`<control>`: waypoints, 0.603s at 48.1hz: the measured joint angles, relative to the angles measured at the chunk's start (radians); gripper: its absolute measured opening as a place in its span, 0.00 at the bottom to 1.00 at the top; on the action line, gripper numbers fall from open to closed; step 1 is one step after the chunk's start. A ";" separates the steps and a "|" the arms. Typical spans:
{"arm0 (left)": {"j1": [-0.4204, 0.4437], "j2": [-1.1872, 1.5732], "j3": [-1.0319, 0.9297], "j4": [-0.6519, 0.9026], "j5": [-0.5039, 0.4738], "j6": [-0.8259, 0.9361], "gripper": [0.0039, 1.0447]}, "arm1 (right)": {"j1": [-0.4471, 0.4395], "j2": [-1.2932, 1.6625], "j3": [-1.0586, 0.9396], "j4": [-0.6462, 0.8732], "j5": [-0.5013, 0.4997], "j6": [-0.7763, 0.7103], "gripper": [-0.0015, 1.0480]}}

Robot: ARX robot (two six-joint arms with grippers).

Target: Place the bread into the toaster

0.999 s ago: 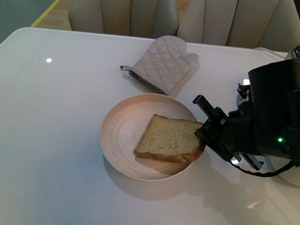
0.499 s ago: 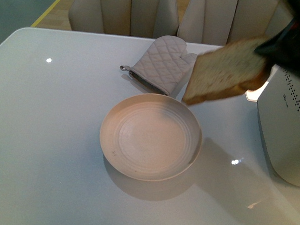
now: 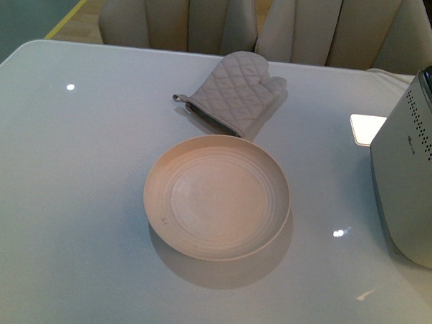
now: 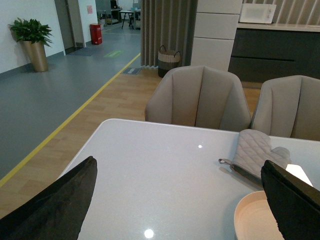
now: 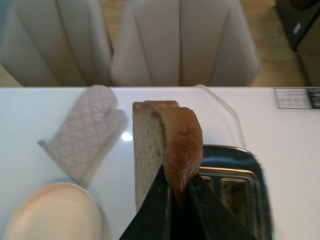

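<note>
R gripper [image 5: 176,192] is clamping the bread [image 5: 167,145] btw its two dark fingers [image 5: 152,215], pinching the slice by its lower part and holding it upright, brown crust edge facing the wrist cam. The bread is hanging in the air high over the toaster [image 5: 235,167], whose chrome top w/ slots is showing right behind the fingers; can't tell if the slice is lining up w/ a slot. In the front view the toaster is standing at the right edge of the table [image 3: 78,199], vent holes facing the plate [image 3: 216,198], which is sitting approx mid-table. L gripper [image 4: 179,161] is hovering high w/ jaws spread wide apart, gripping nothing, its cam looking across the table. The oven mitt [image 3: 237,91] is lying flat just beyond the plate; can't tell if they're touching. Two beige chairs [image 3: 179,17] are standing behind the table.
</note>
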 joint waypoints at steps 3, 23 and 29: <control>0.000 0.000 0.000 0.000 0.000 0.000 0.94 | -0.012 0.012 0.004 -0.018 0.029 -0.038 0.03; 0.000 0.000 0.000 0.000 0.000 0.000 0.94 | 0.016 0.064 0.030 -0.103 0.215 -0.105 0.03; 0.000 0.000 0.000 0.000 0.000 0.000 0.94 | 0.032 0.087 0.030 -0.111 0.253 -0.105 0.03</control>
